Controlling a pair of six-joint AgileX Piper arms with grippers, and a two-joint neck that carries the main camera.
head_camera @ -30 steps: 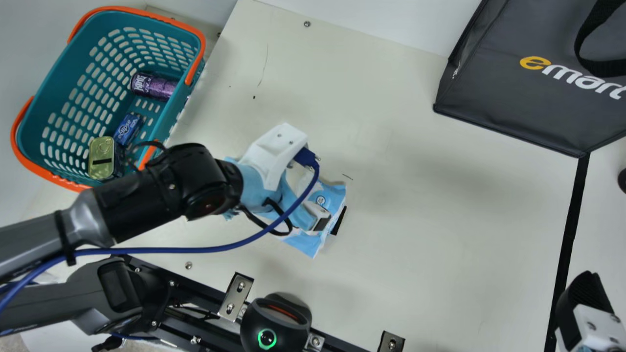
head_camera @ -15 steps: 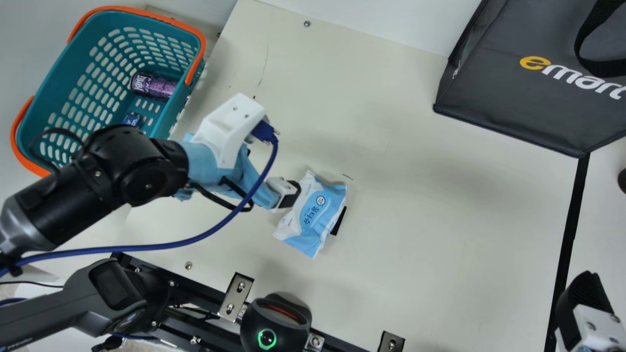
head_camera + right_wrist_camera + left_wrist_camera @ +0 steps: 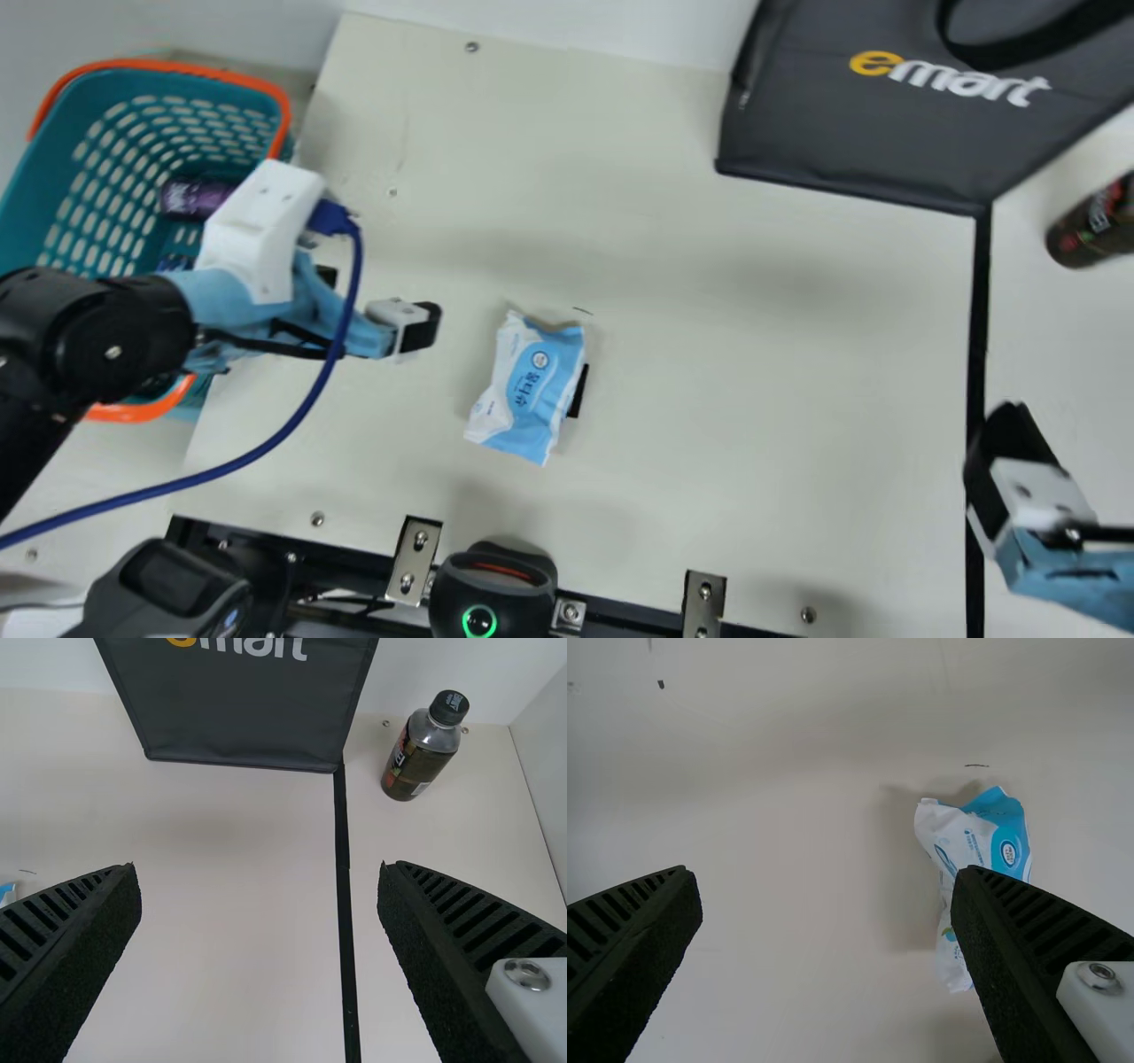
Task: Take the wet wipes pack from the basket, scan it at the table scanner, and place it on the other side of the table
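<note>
Wet wipes pack [image 3: 529, 387] lies on the bench [image 3: 753, 372], apart from left gripper [image 3: 379, 299]; jaws spread. Right gripper [image 3: 1019, 470]: jaws likewise spread. Farther out: teal basket [image 3: 55, 155] beside bench, dark bag [image 3: 824, 133] at far side, bottle [image 3: 1083, 232] near bag.

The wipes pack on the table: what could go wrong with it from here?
The pack looks soft and creased, so it might bunch up or slip when the open left gripper pinches it. It lies apart from the scanner, so it could go unscanned. The blue cable hangs loose and might snag.
</note>
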